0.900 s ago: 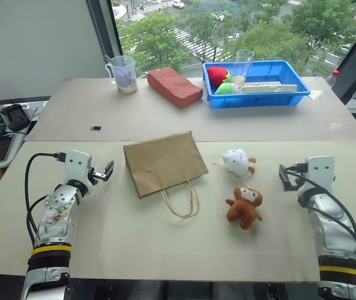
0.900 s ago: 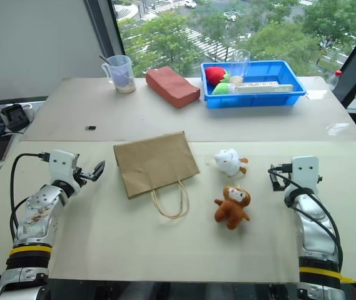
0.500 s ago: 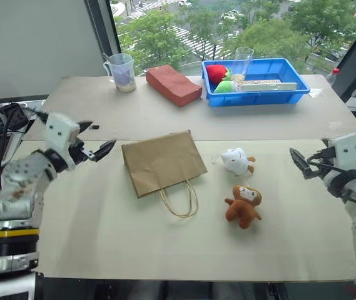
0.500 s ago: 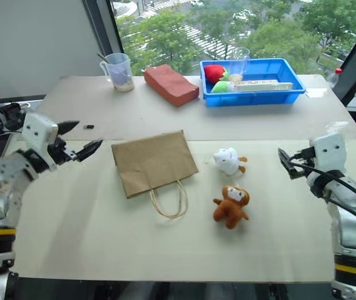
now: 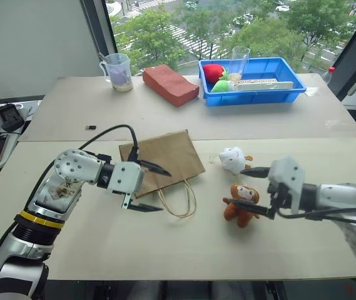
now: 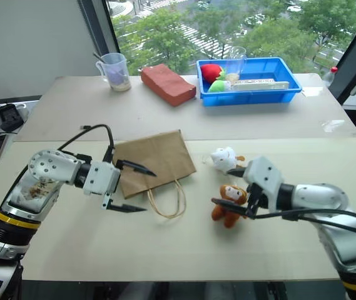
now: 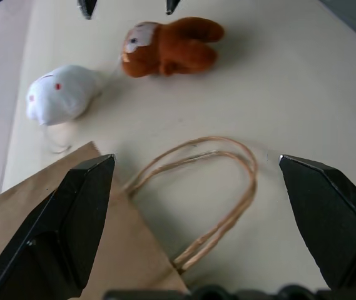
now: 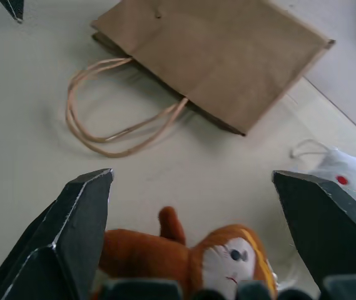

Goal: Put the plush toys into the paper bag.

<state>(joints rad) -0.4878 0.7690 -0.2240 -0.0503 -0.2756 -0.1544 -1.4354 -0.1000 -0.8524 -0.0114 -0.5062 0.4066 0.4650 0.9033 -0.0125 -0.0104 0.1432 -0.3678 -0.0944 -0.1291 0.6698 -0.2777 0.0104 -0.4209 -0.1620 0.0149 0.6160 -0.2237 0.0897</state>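
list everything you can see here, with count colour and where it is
paper bag: 1, brown, flat on the near table, handles toward the robot
monkey plush: 1, orange-brown, right of the bag
white plush: 1, white, just beyond the monkey
red block: 1, far table
blue tray: 1, far table, holds red and green soft things and a clear cup
measuring cup: 1, clear, far table, left
left claw: open, over the bag's handle end
right claw: open, above the monkey plush

paper bag (image 5: 163,161): matt kraft (creased) | plush toys (image 5: 242,204): fuzzy cloth | bin (image 5: 293,87): glossy plastic
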